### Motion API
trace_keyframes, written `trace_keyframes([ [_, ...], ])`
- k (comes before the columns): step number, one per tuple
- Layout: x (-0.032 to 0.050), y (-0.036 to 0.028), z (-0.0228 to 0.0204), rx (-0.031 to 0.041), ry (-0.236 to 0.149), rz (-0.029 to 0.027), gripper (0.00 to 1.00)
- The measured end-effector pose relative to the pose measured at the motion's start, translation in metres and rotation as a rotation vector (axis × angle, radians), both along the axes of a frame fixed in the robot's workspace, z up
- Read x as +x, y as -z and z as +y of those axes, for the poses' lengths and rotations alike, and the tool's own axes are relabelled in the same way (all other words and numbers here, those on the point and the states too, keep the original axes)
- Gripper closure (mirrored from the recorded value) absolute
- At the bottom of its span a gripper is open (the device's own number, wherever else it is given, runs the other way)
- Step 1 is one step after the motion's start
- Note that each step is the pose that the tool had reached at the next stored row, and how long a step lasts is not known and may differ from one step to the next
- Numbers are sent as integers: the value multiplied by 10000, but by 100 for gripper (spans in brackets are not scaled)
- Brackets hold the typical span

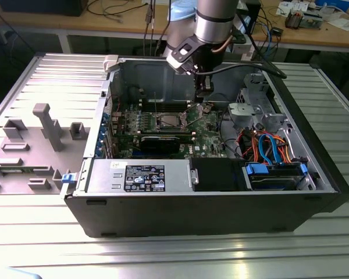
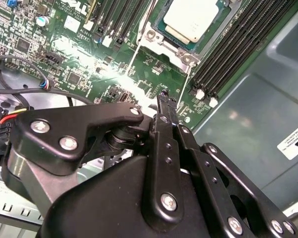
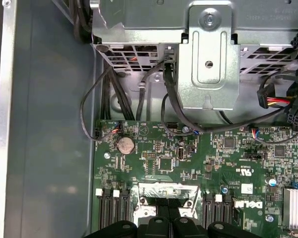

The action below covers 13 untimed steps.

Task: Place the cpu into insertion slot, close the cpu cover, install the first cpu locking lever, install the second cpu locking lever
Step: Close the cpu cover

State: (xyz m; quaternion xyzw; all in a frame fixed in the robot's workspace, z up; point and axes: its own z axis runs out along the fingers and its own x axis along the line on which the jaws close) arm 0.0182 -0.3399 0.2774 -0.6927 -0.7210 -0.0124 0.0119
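The ribbed metal desk [image 1: 163, 256] carries one open computer case [image 1: 192, 215], lying on its side. To its left a grey plastic fixture [image 1: 46, 125] sits on the desk.

Nearest inside the case is the power supply [image 1: 104, 174], which has one black label [image 1: 144, 178] with white print. To its right are blue and orange cables [image 1: 273, 148]. Behind them one long black graphics card [image 1: 163, 141] runs left to right, and the green board [image 1: 206, 131] lies beyond it.

The one cpu [image 2: 191, 17] is already in the socket [image 2: 150, 34]. It lies flat with its silver top facing up out of the case. It is slightly longer than it is wide, and its edges run parallel to the black memory slots [image 2: 238, 37] on both sides. The cover [image 2: 171, 43], a thin silver frame, stands open.

A wire lever [image 2: 132, 62] and a second wire lever [image 2: 185, 82] stand up from the socket, neither one latched.

The claw [image 2: 163, 99] hangs just right of the socket, near the second wire lever. Its fingers are clenched together. I cannot tell whether they touch the wire.

In the first wrist view the board has one round coin battery [image 3: 125, 145] and white lettering. A white sticker [image 2: 295, 141] with dark print sits on the case's far wall.
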Motion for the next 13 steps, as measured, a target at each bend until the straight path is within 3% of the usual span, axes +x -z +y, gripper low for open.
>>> trace_keyframes([
  [13, 27, 0, 0, 0, 1, 0, 89],
])
